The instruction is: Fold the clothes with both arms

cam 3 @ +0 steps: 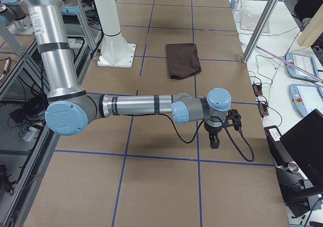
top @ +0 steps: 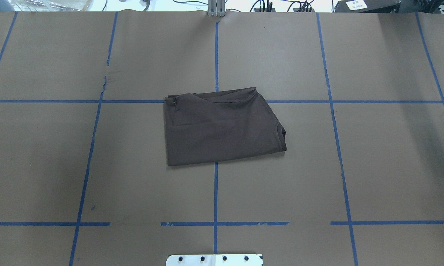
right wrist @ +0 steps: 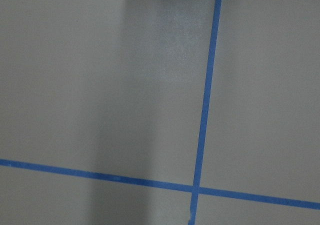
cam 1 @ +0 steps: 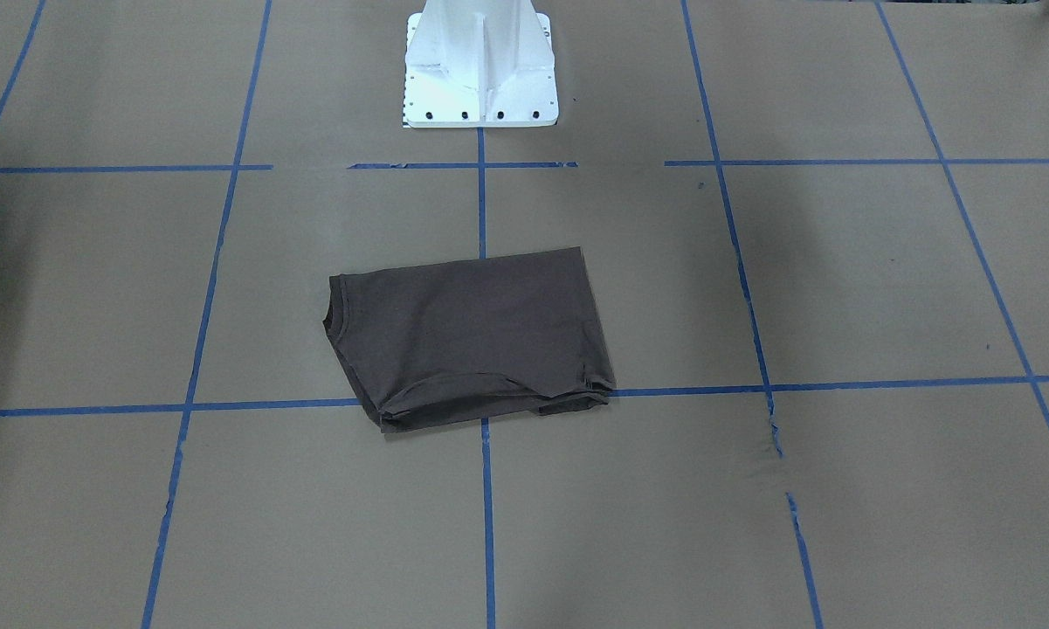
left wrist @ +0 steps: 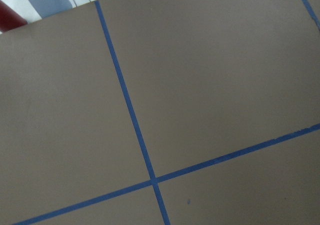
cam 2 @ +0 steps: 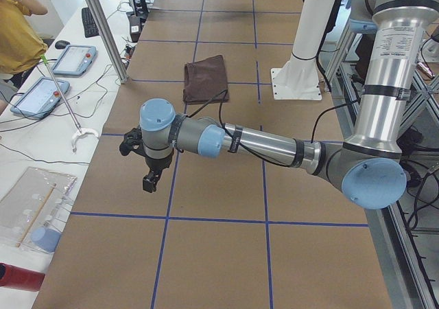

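T-shirt [top: 222, 127]: folded into a compact rectangle, mid-counter [top: 373, 155], on the blue tape cross | left end effector [cam 2: 149, 178]: hangs above bare counter, well apart, grip unreadable | right end effector [cam 3: 214, 142]: likewise, cannot tell

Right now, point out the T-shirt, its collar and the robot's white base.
T-shirt [top: 218, 129]: overhead view, middle of the folded top layer.
collar [top: 282, 136]: overhead view, ribbed neck edge at the shirt's right end.
white base [cam 1: 480, 79]: front-facing view, lower part of the bolted pedestal.
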